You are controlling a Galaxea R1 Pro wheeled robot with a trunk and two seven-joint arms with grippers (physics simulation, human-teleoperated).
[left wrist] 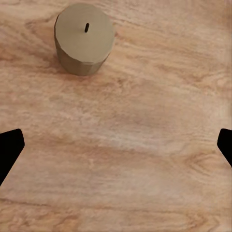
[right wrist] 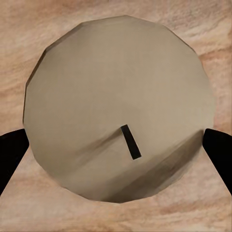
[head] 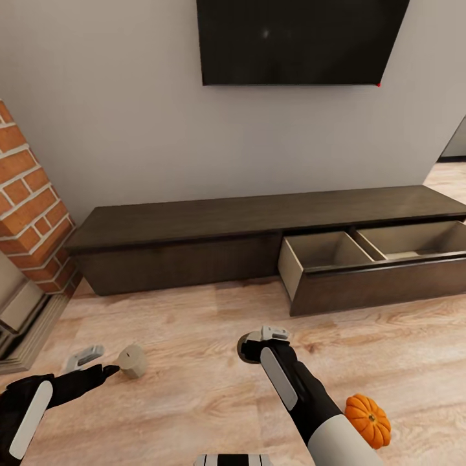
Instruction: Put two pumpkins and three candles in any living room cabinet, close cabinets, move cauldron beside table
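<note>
One off-white candle stands on the wood floor, and another is in my right gripper. My left gripper (head: pixel 97 364) is open and hovers low beside one candle (head: pixel 133 360); in the left wrist view that candle (left wrist: pixel 84 38) stands ahead of the fingertips (left wrist: pixel 9 150), apart from them. My right gripper (head: pixel 257 346) points down, closed on the other candle (right wrist: pixel 116 111), with a finger (right wrist: pixel 220 154) on each side of it. One orange pumpkin (head: pixel 367 419) lies on the floor by my right forearm. The dark brown cabinet (head: pixel 259 217) runs along the wall, its right drawer (head: pixel 382 268) pulled out, showing a beige interior with nothing in it.
A red brick fireplace (head: pixel 26 207) and its stone hearth (head: pixel 26 323) stand at the left. A black TV (head: pixel 298 39) hangs on the grey wall above the cabinet. Wood floor (head: pixel 194 323) stretches between me and the cabinet.
</note>
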